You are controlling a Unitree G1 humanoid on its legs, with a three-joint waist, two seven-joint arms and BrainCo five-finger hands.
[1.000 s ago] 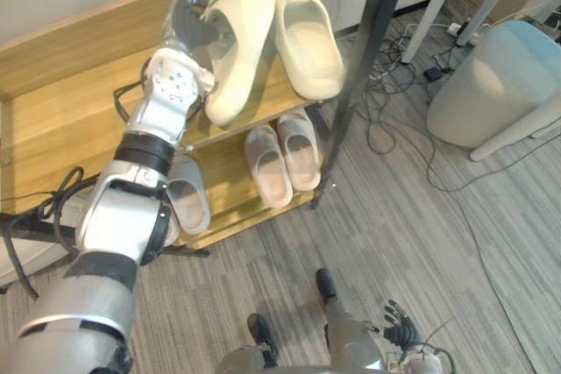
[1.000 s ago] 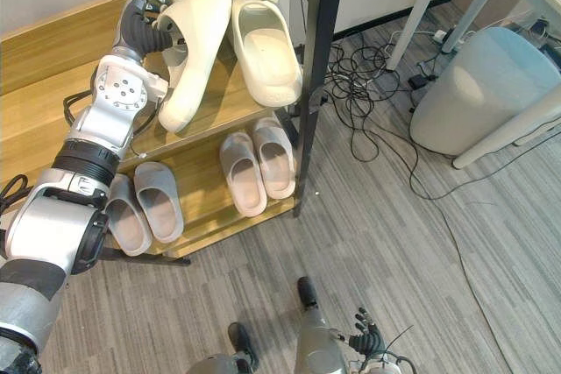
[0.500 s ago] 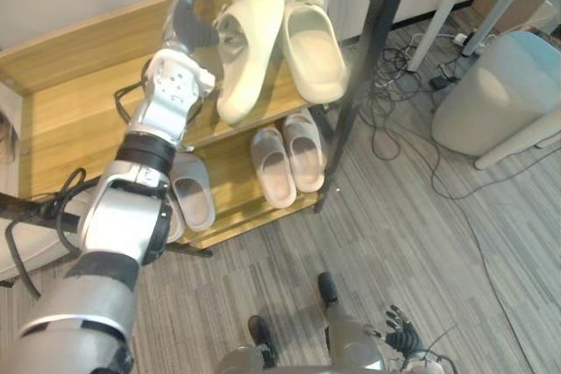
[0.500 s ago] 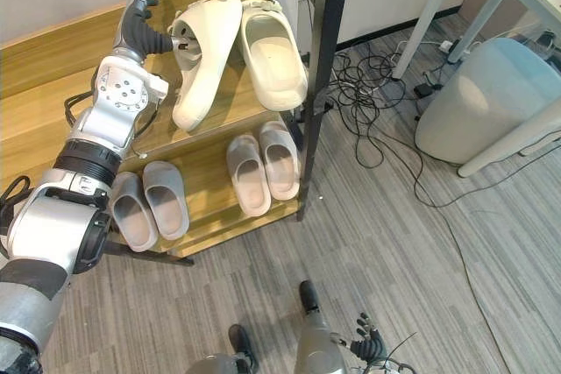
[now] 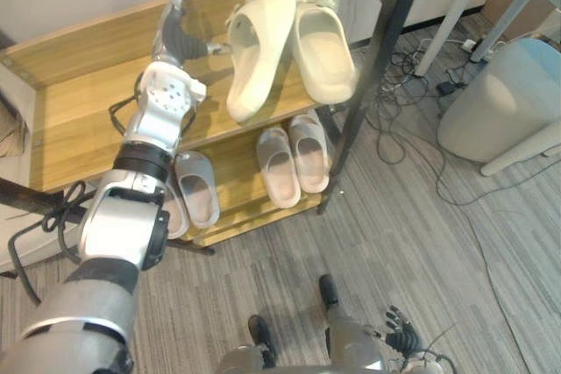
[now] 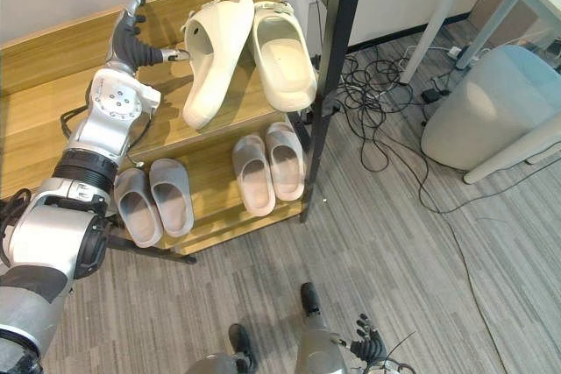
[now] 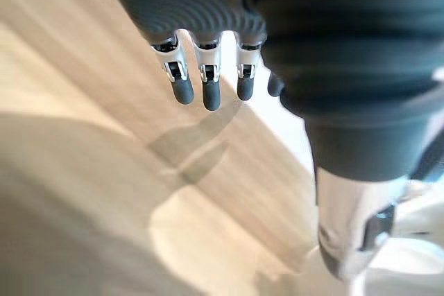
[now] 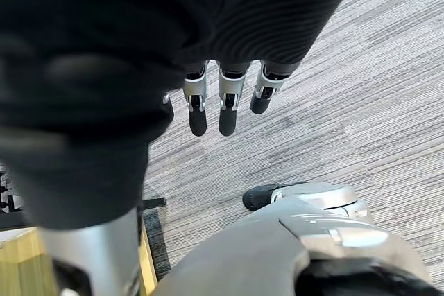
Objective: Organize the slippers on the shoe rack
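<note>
Thumb of left hand (image 6: 130, 41) lay close by tilted cream slipper (image 6: 215, 54); touching or apart was too small to tell. Shoe rack (image 6: 44, 120) was cut by picture edge left of hand.

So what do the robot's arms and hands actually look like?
The left arm is silver-grey, built of rounded segments with black bands at the joints. The left hand and right hand have dark ribbed covers and silver fingers with dark tips.

left robot hand (image 5: 175, 34) extended forward, fingers straight, right robot hand (image 5: 401, 333) hanging low, fingers relaxed
</note>
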